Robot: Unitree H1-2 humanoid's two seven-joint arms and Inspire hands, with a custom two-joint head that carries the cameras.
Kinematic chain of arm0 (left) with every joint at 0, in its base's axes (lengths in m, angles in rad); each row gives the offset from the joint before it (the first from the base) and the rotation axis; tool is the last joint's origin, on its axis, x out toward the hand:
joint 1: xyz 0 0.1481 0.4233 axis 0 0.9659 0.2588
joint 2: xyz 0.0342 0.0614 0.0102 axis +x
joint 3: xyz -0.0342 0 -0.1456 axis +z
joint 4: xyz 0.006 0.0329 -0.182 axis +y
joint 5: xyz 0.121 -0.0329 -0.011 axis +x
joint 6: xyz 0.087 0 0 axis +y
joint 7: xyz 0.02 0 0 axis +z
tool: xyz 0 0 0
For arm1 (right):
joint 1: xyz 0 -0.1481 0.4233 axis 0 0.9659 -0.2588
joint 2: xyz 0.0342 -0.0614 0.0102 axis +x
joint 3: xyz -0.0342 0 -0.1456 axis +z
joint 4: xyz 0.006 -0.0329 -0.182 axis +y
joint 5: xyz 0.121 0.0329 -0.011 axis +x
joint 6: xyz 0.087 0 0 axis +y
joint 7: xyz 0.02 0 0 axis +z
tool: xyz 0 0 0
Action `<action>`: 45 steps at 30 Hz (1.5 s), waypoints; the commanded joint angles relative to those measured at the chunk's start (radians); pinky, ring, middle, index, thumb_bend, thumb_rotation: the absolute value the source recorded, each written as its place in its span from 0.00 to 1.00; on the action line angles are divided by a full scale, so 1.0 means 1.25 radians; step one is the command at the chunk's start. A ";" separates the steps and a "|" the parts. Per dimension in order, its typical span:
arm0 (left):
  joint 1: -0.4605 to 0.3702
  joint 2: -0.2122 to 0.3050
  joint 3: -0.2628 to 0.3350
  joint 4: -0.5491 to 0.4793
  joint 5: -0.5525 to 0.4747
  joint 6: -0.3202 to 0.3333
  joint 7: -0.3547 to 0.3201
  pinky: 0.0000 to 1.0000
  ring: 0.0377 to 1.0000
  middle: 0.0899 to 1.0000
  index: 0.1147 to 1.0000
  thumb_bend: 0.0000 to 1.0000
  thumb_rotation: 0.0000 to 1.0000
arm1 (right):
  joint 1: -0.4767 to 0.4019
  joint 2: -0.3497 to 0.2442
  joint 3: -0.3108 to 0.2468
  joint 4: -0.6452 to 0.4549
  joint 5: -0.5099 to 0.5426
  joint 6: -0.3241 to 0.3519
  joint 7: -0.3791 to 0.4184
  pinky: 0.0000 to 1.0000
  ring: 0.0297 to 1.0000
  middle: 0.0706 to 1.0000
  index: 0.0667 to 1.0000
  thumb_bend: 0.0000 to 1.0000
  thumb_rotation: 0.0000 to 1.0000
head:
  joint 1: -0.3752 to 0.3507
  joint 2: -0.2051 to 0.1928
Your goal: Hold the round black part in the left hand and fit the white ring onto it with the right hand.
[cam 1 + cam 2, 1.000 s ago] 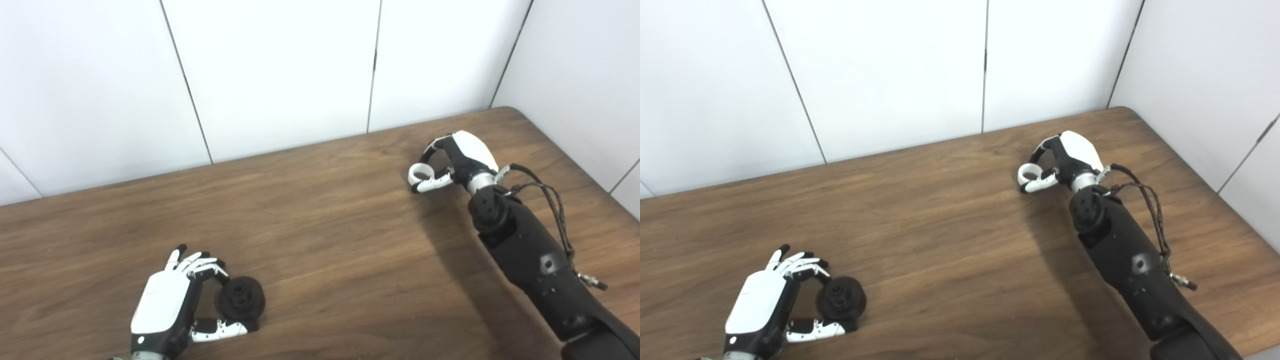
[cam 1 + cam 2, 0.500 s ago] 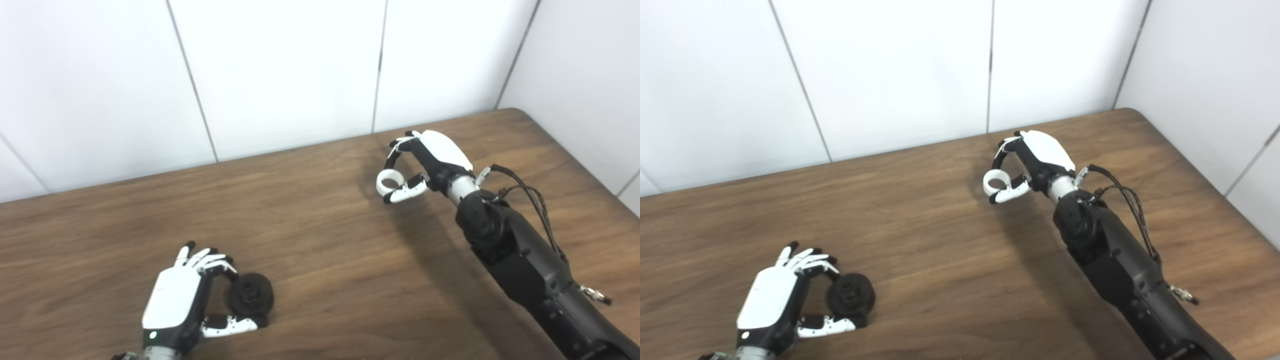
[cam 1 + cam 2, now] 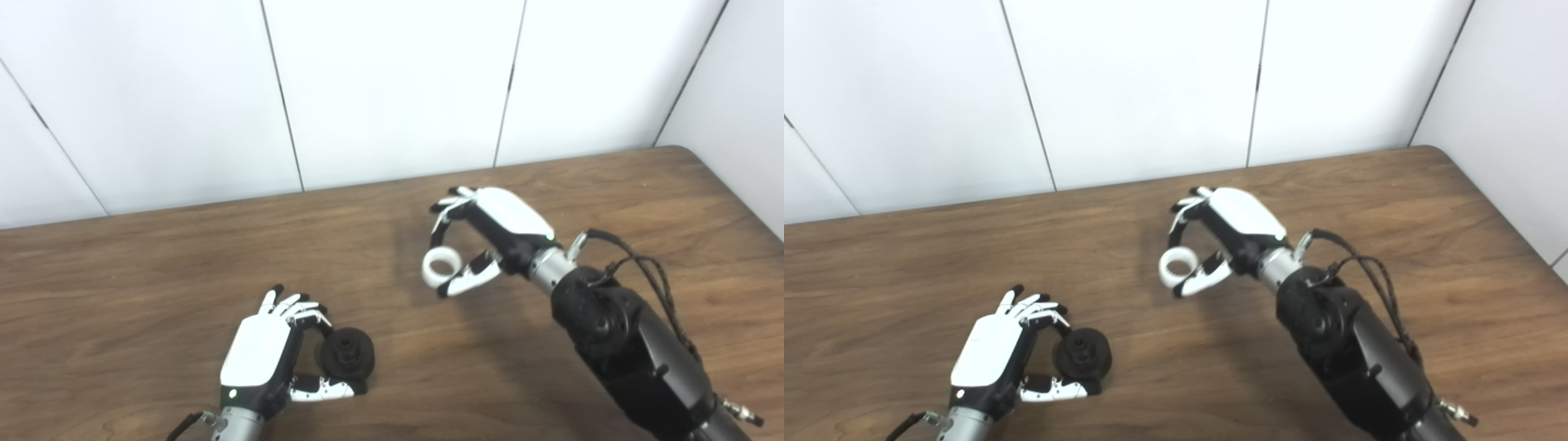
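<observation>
My left hand (image 3: pixel 260 355) sits low on the tabletop (image 3: pixel 153 275), near its front edge, back plate facing up. Its fingers (image 3: pixel 300 309) curl over the far side of the black part (image 3: pixel 348 361) and its thumb (image 3: pixel 324 388) lies along the near side, so the hand is clamped on the part. The part looks to rest on the wood, tilted so its hub faces up and toward me; whether it is lifted at all I cannot tell.

My right hand (image 3: pixel 490 236) is raised above the tabletop, off to the right and farther out than my left. It pinches the ring (image 3: pixel 440 269) between fingertips above and thumb (image 3: pixel 468 280) below, closed on it, with the ring's opening turned roughly toward me. The ring hangs at the left tip of that hand, on the side nearest my left hand, and is well apart from the black part. A soft shadow lies on the wood under and behind the right hand.

Between the ring and the part I see only bare brown wood. My right forearm (image 3: pixel 637 361) runs in from the lower right, with a bundle of black cables (image 3: pixel 649 275) looping off the wrist on its outer side. Beyond both hands, white wall panels (image 3: pixel 392 86) stand along the far and right edges of the tabletop.
</observation>
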 commanded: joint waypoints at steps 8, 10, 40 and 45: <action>-0.001 -0.018 -0.017 -0.024 0.026 0.010 0.008 1.00 0.86 0.73 0.42 0.52 0.05 | -0.013 0.009 0.003 -0.116 -0.031 -0.013 0.076 1.00 0.96 0.84 0.45 0.52 0.14 | 0.038 0.022; -0.002 -0.021 -0.020 -0.025 0.031 0.013 0.008 1.00 0.86 0.74 0.42 0.52 0.05 | -0.008 0.017 0.009 -0.125 -0.031 -0.016 0.088 1.00 0.96 0.85 0.45 0.52 0.14 | 0.048 0.028; 0.017 -0.057 -0.055 -0.044 0.072 0.050 0.005 1.00 0.87 0.74 0.42 0.52 0.06 | 0.041 0.093 0.045 -0.123 -0.030 -0.039 0.151 1.00 1.00 0.90 0.45 0.52 0.13 | 0.079 0.050; 0.018 -0.059 -0.057 -0.039 0.073 0.051 0.012 1.00 0.86 0.73 0.42 0.52 0.06 | 0.041 0.108 0.051 -0.101 -0.037 -0.044 0.147 1.00 1.00 0.90 0.45 0.52 0.13 | 0.080 0.051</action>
